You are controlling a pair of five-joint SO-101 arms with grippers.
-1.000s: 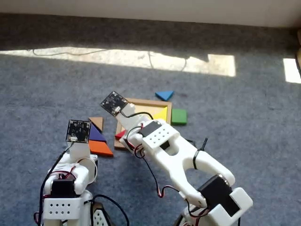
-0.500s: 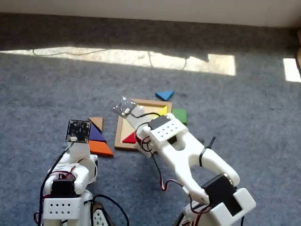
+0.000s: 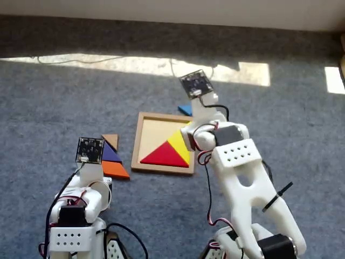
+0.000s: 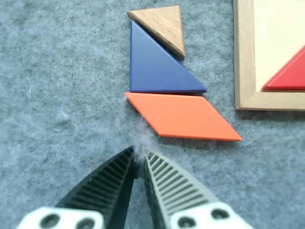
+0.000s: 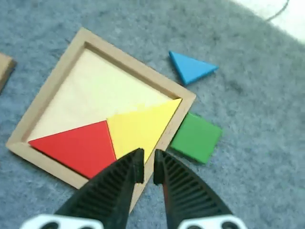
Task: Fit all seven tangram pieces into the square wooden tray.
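I see my right end effector (image 5: 148, 168) pressed together and empty over the tray (image 5: 51, 87) rim by the yellow triangle (image 5: 140, 125), left end effector (image 4: 139, 164) likewise beside the orange piece (image 4: 183, 117).

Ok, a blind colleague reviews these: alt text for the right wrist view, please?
A square wooden tray on grey-blue carpet holds a red triangle and a yellow triangle side by side, the rest of its floor bare. A blue triangle and a green square lie on the carpet just outside it, and the right gripper hangs empty in the foreground.
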